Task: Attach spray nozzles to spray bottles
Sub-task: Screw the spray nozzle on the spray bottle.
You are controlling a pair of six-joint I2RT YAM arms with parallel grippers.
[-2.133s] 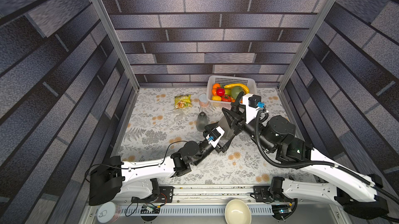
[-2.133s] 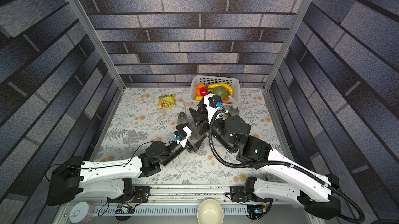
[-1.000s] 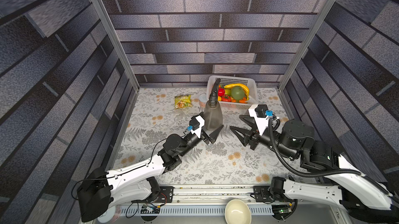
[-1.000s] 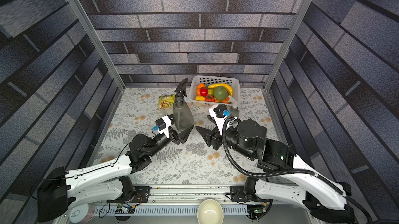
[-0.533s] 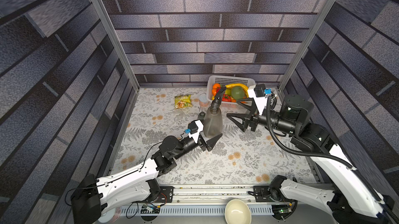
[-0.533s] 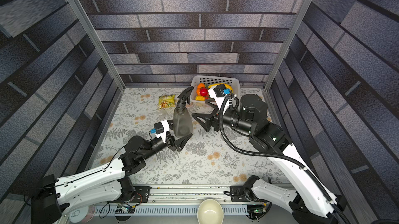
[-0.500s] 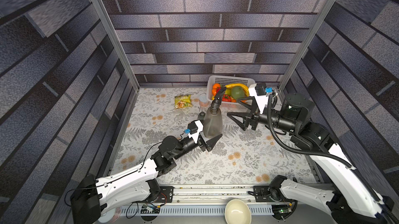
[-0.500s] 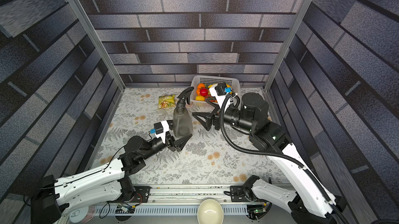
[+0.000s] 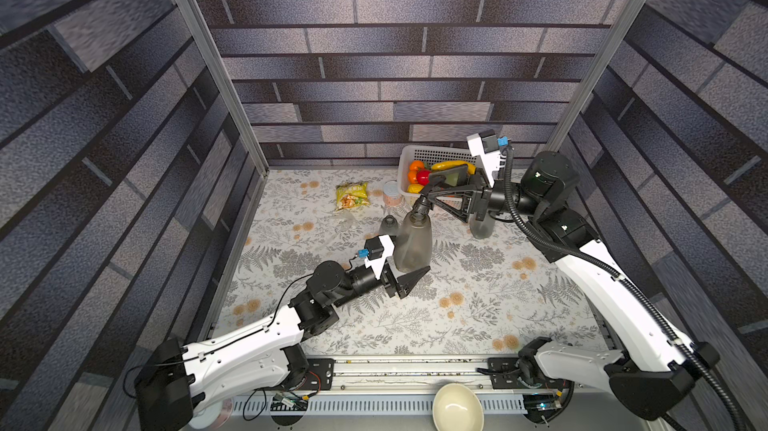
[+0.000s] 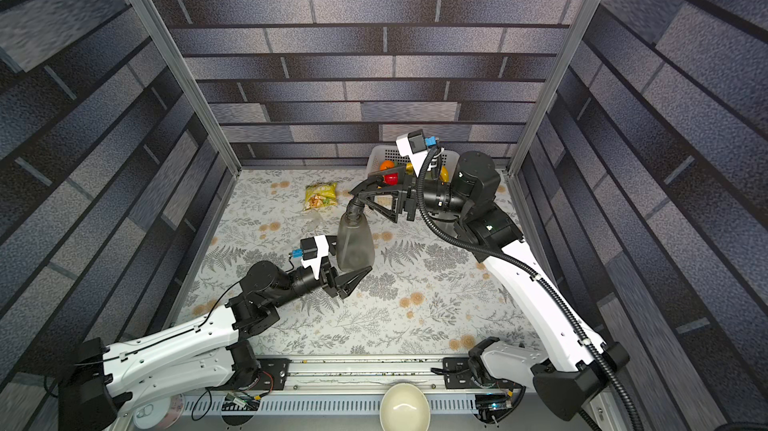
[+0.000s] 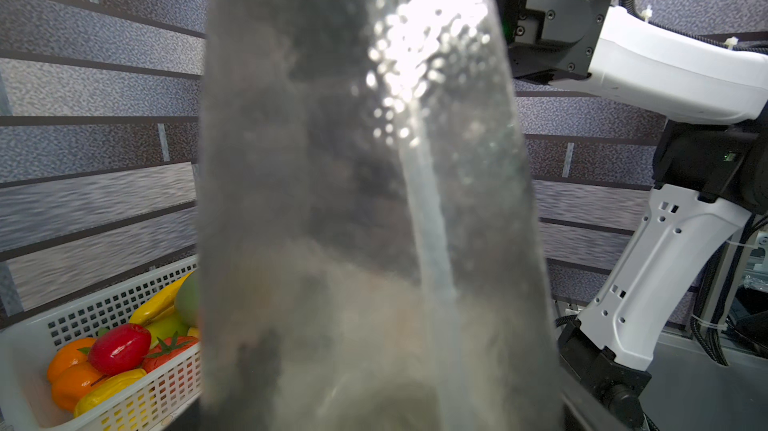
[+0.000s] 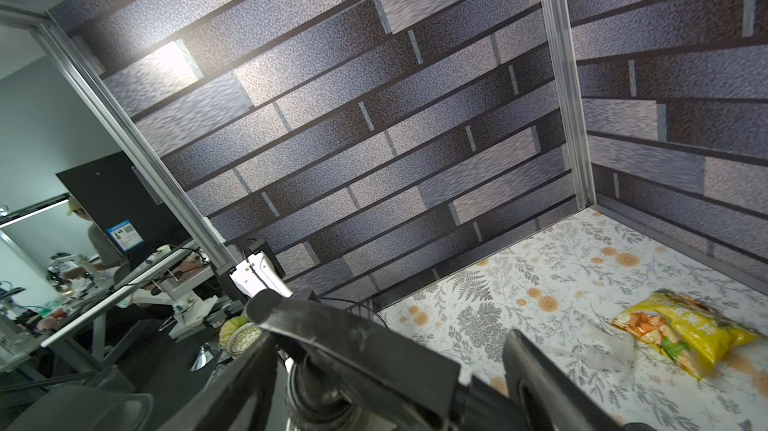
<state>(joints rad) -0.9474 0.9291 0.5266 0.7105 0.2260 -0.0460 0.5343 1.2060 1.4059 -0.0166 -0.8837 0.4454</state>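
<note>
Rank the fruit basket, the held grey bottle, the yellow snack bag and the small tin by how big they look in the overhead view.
In a top view:
1. fruit basket, though partly hidden
2. held grey bottle, up nearer the camera, so unsure
3. yellow snack bag
4. small tin

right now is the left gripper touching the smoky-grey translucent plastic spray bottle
Touching. In a top view the left gripper clasps the base of the smoky-grey translucent plastic spray bottle, one finger flush against it.

Counted three spray bottles [image 9: 411, 242] [image 9: 388, 224] [image 9: 482, 228], one black nozzle [image 9: 423, 202], one clear nozzle [image 12: 614, 353], one snack bag [image 9: 351, 196], two tin cans [image 9: 392, 196], one fruit basket [image 9: 440, 152] and one bowl [image 9: 457, 410].
</note>
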